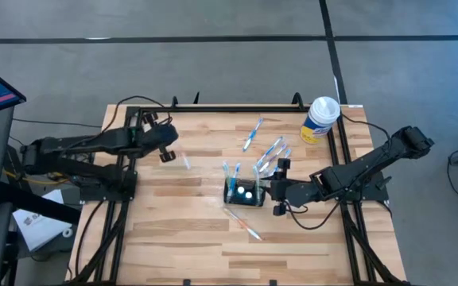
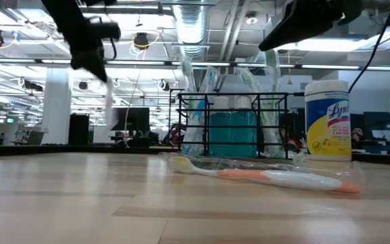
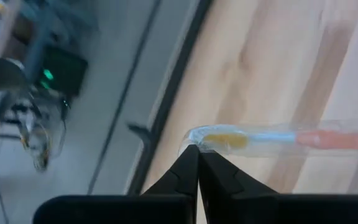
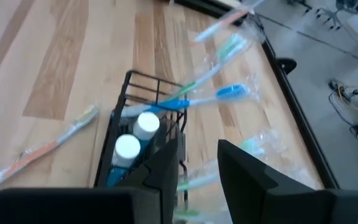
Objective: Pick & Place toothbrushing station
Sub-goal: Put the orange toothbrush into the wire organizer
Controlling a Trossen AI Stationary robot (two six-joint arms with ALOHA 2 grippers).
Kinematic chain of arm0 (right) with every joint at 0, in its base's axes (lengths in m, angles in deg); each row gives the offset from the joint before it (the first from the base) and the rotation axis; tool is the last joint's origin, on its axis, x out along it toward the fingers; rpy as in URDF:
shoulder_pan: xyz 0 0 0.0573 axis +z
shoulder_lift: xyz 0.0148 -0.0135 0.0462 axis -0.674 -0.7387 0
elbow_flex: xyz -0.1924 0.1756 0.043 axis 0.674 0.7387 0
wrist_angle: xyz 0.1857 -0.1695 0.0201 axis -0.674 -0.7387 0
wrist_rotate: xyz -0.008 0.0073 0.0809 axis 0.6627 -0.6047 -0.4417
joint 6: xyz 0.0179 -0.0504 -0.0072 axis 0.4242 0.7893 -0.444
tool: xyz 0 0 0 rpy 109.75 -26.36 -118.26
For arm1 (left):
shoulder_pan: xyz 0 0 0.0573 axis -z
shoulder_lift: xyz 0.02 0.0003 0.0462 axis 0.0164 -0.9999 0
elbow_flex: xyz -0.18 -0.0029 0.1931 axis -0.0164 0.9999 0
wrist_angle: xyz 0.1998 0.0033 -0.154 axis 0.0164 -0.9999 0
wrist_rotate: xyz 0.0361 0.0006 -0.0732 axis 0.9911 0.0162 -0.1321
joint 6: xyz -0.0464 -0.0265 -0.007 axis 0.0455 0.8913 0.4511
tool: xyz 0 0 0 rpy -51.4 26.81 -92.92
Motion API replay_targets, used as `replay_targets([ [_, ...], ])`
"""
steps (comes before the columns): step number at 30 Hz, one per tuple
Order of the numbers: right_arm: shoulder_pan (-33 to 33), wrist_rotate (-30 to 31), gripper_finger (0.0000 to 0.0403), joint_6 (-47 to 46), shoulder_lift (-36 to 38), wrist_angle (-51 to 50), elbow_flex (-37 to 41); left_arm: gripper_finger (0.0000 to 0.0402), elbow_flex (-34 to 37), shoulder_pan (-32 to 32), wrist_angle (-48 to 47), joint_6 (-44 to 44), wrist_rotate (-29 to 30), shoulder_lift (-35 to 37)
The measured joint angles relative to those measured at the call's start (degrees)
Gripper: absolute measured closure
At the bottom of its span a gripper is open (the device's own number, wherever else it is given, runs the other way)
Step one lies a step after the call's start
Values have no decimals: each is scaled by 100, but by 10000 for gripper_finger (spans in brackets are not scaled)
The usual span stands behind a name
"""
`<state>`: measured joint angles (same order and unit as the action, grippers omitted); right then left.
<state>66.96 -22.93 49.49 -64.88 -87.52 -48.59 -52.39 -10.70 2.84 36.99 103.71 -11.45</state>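
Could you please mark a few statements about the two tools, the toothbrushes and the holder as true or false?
1. The left tool is shut on a wrapped toothbrush. True.
2. The right tool is carrying the toothbrushing station in the air. False: the station stands on the table, with the open tool at its wire edge.
3. A wrapped orange toothbrush lies on the table. True.
4. The wipes canister lies tipped over. False: it stands upright.

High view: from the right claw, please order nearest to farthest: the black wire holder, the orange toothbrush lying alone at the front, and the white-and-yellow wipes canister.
1. Black wire holder, directly beside the right claw.
2. Orange toothbrush, toward the table's front.
3. White-and-yellow wipes canister, at the back right corner.
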Motion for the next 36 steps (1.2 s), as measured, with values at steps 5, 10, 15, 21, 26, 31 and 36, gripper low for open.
replay_targets([
  [5, 0, -4, 300, 29, 0, 242, 0, 401, -74, 739, 846, -4, 386, 254],
  [10, 2, -7, 300, 39, 0, 530, 0, 401, -82, 1330, 1822, -203, 453, 285],
  [15, 4, -9, 300, 39, 0, 867, 0, 401, -74, 1785, 2770, -496, 478, 195],
  [21, 2, -129, 300, 24, 0, 1350, 0, 401, -82, 2283, 3788, -866, 379, -31],
  [26, 0, -635, 300, 24, 0, 2019, 0, 401, -80, 2741, 4650, -1382, 373, -398],
  [31, 0, -1060, 300, 24, 0, 2589, 0, 401, -78, 3186, 5826, -2076, 373, -933],
  [36, 0, -1153, 300, 23, 0, 2831, 0, 401, -78, 3545, 6877, -2771, 302, -1456],
])
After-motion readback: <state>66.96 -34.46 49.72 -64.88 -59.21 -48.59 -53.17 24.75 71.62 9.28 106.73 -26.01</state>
